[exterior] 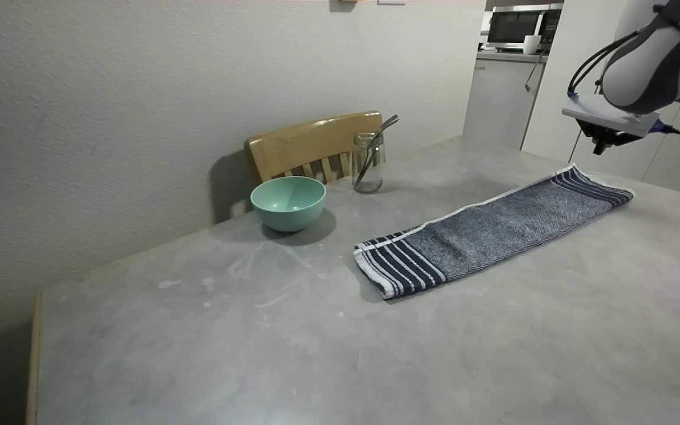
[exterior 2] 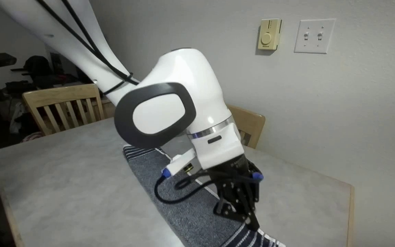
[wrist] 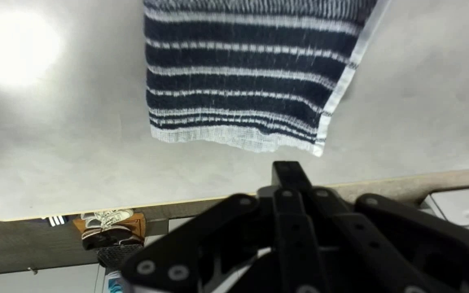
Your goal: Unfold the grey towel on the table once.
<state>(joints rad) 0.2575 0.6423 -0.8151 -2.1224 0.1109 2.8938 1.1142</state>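
Wrist view: grey towel [wrist: 238,77] stretches ahead of the pincer [wrist: 289,173], long axis pointing away, white-hemmed corner [wrist: 319,147] closest. Pincer's pressed together, pinching nothing, hanging above the bench [wrist: 75,167]. From here, towel lies on the bench, looks folded lengthwise: long strip, blue-grey middle, navy-and-white bands each end. Hemmed long edge [wrist: 340,87] likely the one to lift.

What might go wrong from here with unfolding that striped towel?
The hand is shut, so unless it opens it may merely push the towel. The towel's layers lie stacked, so a pinch could catch more than one. A wide sweep might also knock the glass jar standing near the bowl.
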